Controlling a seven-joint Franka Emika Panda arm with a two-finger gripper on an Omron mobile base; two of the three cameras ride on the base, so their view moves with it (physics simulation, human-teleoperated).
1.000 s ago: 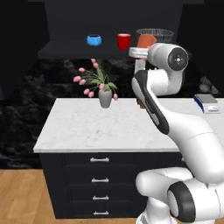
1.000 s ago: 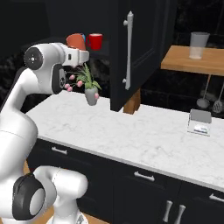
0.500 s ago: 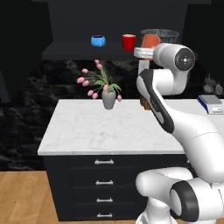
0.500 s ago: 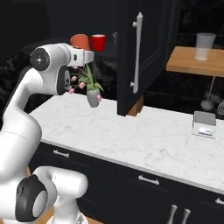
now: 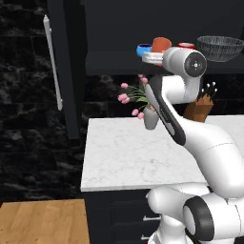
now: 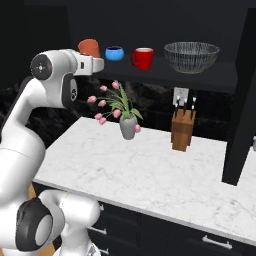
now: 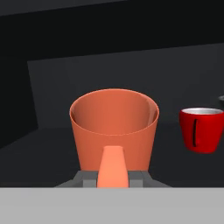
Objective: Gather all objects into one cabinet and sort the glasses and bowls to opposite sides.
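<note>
My gripper (image 7: 113,171) is shut on the orange cup (image 7: 113,124), holding it upright by its handle at the height of the cabinet shelf (image 6: 150,76). From the right base the orange cup (image 6: 89,47) sits above the hand, left of the squat blue cup (image 6: 114,53). The red mug (image 6: 142,58) and the wide grey meshed bowl (image 6: 191,56) stand further right on the shelf. From the left base the orange cup (image 5: 161,44) appears between the blue cup (image 5: 143,49) and the red mug (image 5: 186,46), with the bowl (image 5: 220,47) at the far right. The red mug (image 7: 202,130) stands right of the held cup.
The cabinet door (image 5: 66,71) hangs open at the left with its long silver handle (image 5: 52,62). Below the shelf, a grey vase of pink tulips (image 6: 127,125) and a wooden knife block (image 6: 182,129) stand on the white marble counter (image 6: 150,175).
The whole picture has shifted, so the base has driven sideways; the bowl and knife block have come into view. The orange cup stays in the shut gripper at shelf height.
</note>
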